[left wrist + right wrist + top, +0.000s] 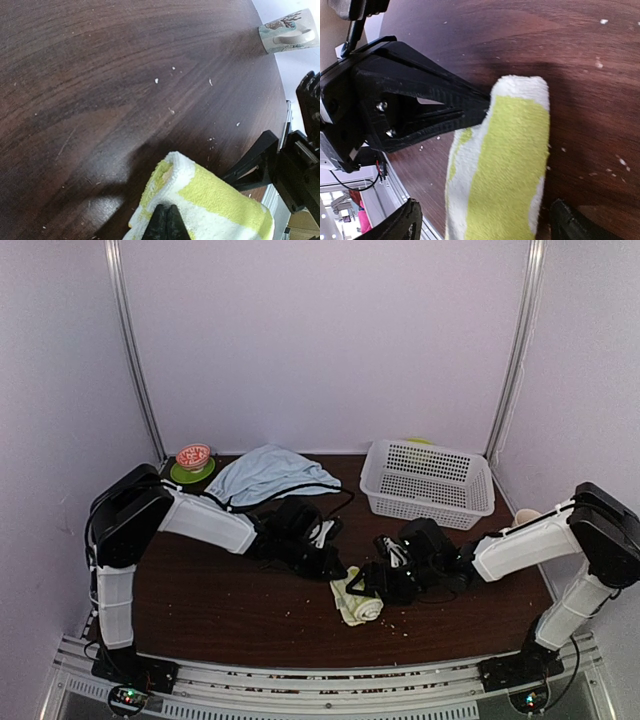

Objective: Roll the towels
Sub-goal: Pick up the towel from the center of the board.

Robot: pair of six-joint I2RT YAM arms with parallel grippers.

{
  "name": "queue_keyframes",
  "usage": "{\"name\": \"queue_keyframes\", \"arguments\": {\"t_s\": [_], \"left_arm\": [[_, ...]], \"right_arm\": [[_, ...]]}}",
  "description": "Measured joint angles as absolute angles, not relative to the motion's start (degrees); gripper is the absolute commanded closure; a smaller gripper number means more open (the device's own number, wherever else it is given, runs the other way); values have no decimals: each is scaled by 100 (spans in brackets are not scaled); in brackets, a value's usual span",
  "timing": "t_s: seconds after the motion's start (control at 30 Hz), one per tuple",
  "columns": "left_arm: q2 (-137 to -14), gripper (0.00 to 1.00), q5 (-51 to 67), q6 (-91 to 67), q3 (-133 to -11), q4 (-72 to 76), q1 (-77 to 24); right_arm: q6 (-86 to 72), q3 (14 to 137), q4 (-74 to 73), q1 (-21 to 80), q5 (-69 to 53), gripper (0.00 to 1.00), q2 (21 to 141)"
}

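Item: lime-green towel (358, 600), rolled, front centre of worktop (200, 590).
Right end effector (490, 220): jaws spread wide astride the roll, gripping nothing.
Left end effector (167, 222): closed tight, tips against the roll's end.
Pale-blue towel (265, 472): heaped at back, unrolled.
Hazard: the roll may slacken, and withdrawing left tips could snag the pile and drag it open.

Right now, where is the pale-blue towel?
In the top view the pale-blue towel lies crumpled at the back, left of centre, between the red bowl and the white basket.
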State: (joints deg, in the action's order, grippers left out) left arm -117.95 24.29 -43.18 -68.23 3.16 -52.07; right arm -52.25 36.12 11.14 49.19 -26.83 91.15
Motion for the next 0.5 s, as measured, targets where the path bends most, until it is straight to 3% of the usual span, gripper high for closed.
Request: {"name": "queue_keyframes", "arguments": {"t_s": [0.17,0.5], "left_arm": [[-11767,100,2392,-4318,-6761,364,-5205],[-11762,100,2287,-4313,-6722,342,-5194]], "right_arm": [[-5468,3610,1645,4919,-2899,26,9393],[-5749,3605,1872,4978,-3011,74,9745]]}}
